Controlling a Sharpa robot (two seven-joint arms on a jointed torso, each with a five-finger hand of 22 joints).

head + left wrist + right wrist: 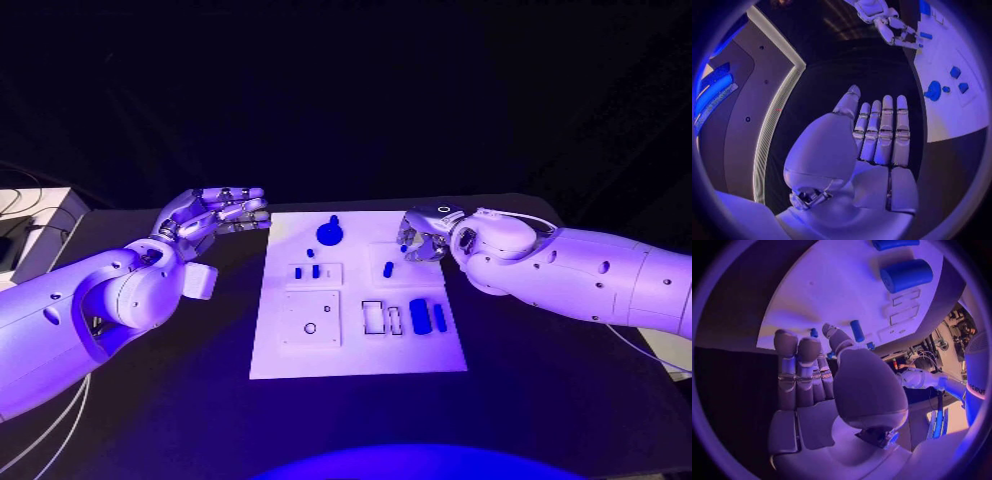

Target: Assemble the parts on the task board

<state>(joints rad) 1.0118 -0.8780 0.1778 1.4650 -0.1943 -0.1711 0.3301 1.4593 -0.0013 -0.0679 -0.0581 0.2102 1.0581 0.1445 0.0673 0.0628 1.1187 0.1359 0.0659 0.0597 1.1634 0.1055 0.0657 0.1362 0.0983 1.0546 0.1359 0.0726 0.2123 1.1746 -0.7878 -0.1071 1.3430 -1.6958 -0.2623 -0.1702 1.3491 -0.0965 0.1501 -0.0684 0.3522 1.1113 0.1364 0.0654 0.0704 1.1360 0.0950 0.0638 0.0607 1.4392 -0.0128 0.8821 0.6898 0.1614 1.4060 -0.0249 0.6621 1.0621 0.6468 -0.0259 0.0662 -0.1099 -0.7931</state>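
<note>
**Right hand nearest the parts, nothing gripped**

The board point(361, 345), a flat white matte plate with shallow rectangular recesses, is taken as the landmark. The right hand point(427, 233) is seen poised at the board's far right edge, its fingers point(797, 357) curled in and close together, with nothing held. The left hand point(216, 213) is kept off the board's far left corner, fingers point(887, 130) straight and side by side, also empty.

A short blue peg point(388, 269) lies on the board just nearside of the right hand, its long axis running front to back; this hand is judged the nearer one for it. A rounded blue knob point(330, 233) sits at the board's far middle, between both hands. A smooth blue cylinder point(421, 316) and a thinner bar point(440, 318) lie lengthwise on the board's near right part.
</note>
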